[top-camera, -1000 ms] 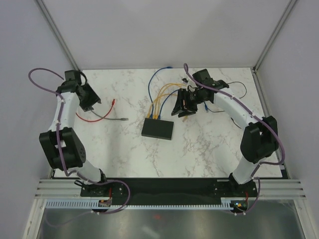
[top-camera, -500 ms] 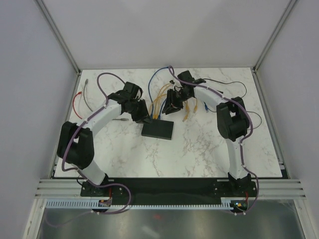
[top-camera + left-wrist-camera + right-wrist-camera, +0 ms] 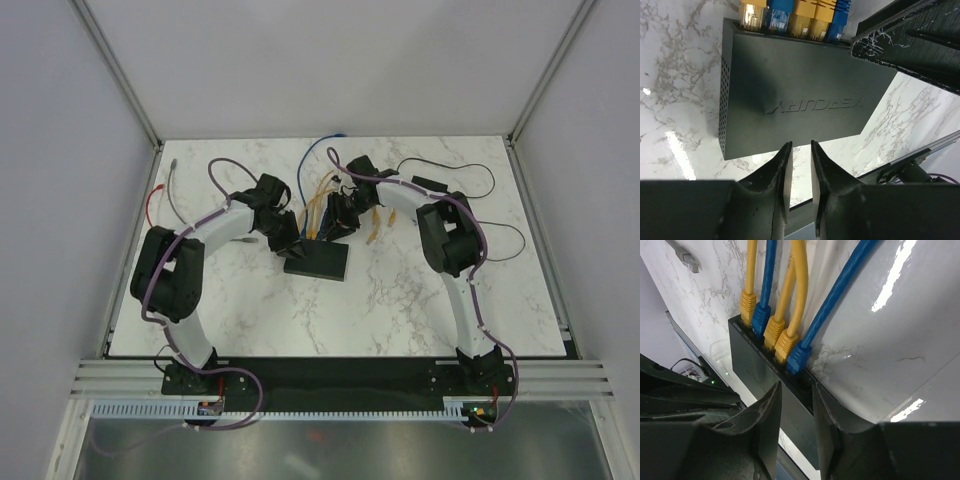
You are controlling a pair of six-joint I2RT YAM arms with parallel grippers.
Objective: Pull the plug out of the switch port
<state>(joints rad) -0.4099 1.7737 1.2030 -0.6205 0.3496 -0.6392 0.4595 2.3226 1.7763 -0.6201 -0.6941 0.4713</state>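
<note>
The switch [image 3: 318, 261] is a flat black box in the middle of the table, with a row of several yellow and blue plugs [image 3: 312, 233] in its far edge. My left gripper [image 3: 287, 243] is at the switch's left far corner. In the left wrist view it [image 3: 801, 144] is slightly open and empty, tips at the near edge of the switch [image 3: 790, 95]. My right gripper [image 3: 337, 226] hangs over the port edge. In the right wrist view it [image 3: 796, 386] is slightly open, just short of the end blue plug [image 3: 798, 358], with nothing between its fingers.
A red cable [image 3: 153, 204] and a grey cable [image 3: 172, 176] lie at the table's left edge. A grey plug [image 3: 243, 240] lies by my left arm. Loose yellow plugs [image 3: 375, 236] lie right of the switch. A small black adapter [image 3: 430, 183] with a thin cord sits at the back right.
Both arms have swung in to the switch: the left from the far left, the right down onto the port edge. The red and grey cables now lie at the left edge.
</note>
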